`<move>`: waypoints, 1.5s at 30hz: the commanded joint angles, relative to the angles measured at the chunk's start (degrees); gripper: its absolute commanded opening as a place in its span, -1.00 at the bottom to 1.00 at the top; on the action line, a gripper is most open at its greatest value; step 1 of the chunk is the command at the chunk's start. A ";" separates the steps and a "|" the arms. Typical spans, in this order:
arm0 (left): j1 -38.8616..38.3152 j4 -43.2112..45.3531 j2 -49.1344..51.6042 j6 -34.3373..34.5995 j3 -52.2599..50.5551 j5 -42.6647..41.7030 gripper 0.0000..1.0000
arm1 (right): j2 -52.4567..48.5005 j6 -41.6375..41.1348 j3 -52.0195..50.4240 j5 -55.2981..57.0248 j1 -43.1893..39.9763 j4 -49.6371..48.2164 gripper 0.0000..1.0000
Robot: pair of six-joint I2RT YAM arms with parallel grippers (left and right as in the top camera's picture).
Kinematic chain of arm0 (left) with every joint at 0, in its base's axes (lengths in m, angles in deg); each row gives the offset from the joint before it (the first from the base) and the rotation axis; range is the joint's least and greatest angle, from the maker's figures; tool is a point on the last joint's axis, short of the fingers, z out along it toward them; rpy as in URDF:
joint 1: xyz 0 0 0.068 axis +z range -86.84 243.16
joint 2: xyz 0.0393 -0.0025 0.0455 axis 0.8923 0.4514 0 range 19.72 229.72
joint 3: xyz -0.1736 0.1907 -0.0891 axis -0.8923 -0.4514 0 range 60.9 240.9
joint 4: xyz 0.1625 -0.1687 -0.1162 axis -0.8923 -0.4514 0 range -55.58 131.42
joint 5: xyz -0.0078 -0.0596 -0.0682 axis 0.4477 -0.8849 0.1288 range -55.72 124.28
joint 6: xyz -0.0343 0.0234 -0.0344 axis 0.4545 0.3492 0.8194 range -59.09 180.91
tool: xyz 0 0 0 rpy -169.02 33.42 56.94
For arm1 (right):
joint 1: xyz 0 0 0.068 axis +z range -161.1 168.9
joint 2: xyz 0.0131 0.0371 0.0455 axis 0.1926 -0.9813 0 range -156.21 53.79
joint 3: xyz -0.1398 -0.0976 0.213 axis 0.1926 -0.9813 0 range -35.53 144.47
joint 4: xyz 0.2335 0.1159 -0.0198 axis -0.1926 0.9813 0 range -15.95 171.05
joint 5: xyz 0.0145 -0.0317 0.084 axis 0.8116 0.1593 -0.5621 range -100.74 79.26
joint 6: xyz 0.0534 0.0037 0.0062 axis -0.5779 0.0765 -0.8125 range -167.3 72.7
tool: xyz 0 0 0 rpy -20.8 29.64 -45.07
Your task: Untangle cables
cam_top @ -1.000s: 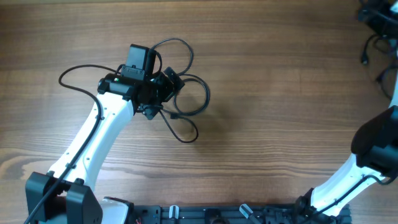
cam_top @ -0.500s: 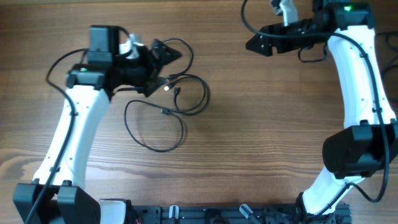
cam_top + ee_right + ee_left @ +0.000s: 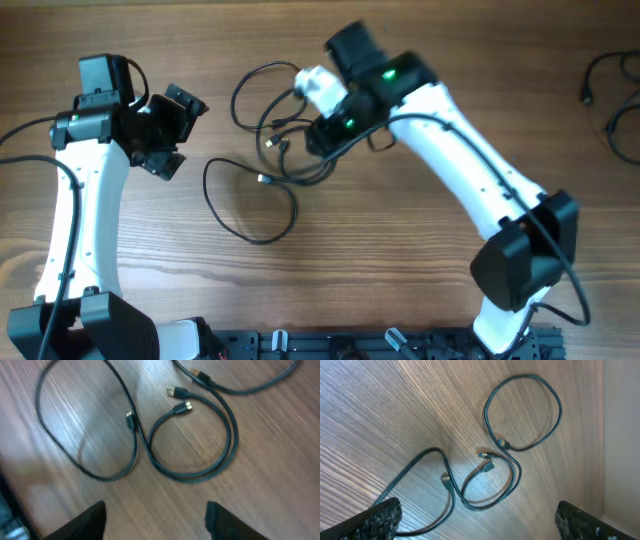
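Several thin black cables (image 3: pixel 264 179) lie tangled in loose loops at the table's middle left, with one big loop (image 3: pixel 250 239) in front. My left gripper (image 3: pixel 178 132) is open and empty, apart from the cables and to their left. Its wrist view shows a round loop (image 3: pixel 522 412), small plugs (image 3: pixel 487 462) and its fingers wide apart (image 3: pixel 480 520). My right gripper (image 3: pixel 318 138) hangs open over the right side of the tangle. Its wrist view shows a double loop (image 3: pixel 192 440) with gold-tipped plugs (image 3: pixel 179 400) ahead of the open fingers (image 3: pixel 157 522), which hold nothing.
More black cables (image 3: pixel 612 100) lie at the far right edge of the wooden table (image 3: pixel 400 260). The right arm (image 3: pixel 470 170) stretches diagonally across the table's middle. The arm bases stand at the front edge (image 3: pixel 330 345).
My left gripper has drawn back to the left, away from the tangle, empty. My right arm has swung from the far right down over the cables. The front loop has spread out to the left.
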 commanded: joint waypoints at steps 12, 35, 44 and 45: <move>4.66 2.21 -0.94 -1.16 0.79 4.72 1.00 | -1.64 11.93 -17.68 6.29 13.42 -32.13 0.17; 4.66 2.21 -0.94 -1.14 0.79 4.72 1.00 | -17.38 12.59 -17.68 9.88 12.85 -37.16 -0.35; 4.66 2.21 -0.94 -1.16 0.79 4.72 1.00 | -0.98 -8.79 -16.65 10.64 12.85 -32.83 -0.91; 4.66 2.21 -0.94 -1.14 0.79 4.70 1.00 | 1.73 -9.27 -16.65 10.64 12.83 -32.81 -0.91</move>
